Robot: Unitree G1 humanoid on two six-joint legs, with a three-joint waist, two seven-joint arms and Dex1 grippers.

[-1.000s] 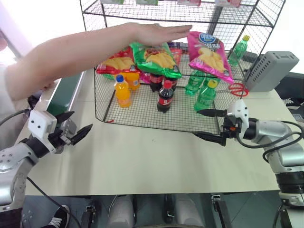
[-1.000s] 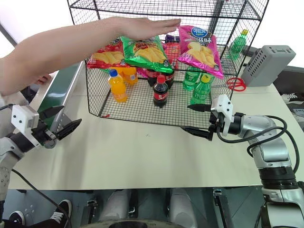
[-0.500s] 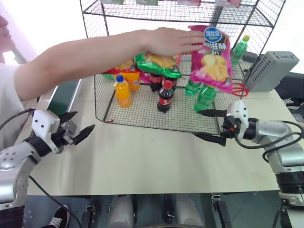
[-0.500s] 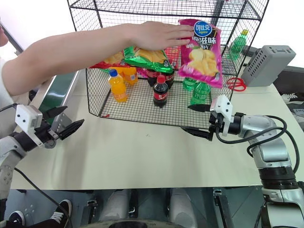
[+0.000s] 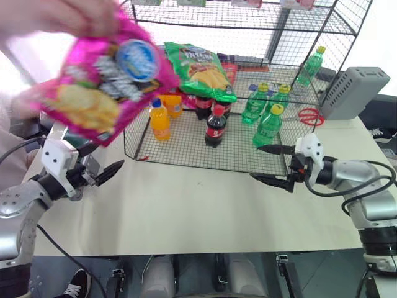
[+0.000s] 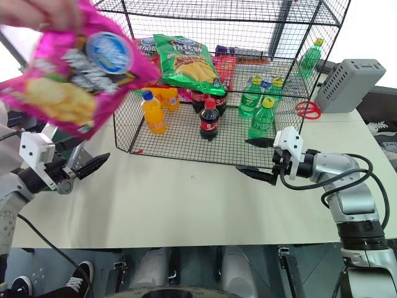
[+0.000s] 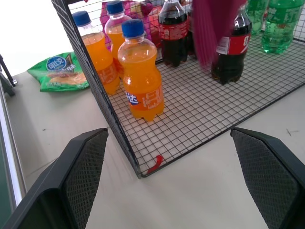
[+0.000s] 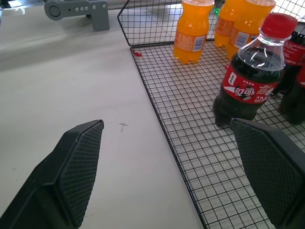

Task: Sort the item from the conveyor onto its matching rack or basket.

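Here we see the pink chip bag (image 5: 105, 84) in the air, held by a person's hand (image 5: 62, 13) above our left gripper (image 5: 99, 162) (blurred mid-swing). Both grippers hover over the table (image 5: 205, 211) with jaws wide apart and empty, the right gripper (image 5: 272, 164) just beside the black wire rack (image 5: 186, 152).

Glossy foil pink chip bag (image 5: 102, 87), black wire-mesh rack (image 5: 186, 149), matt beige table (image 5: 198, 211).
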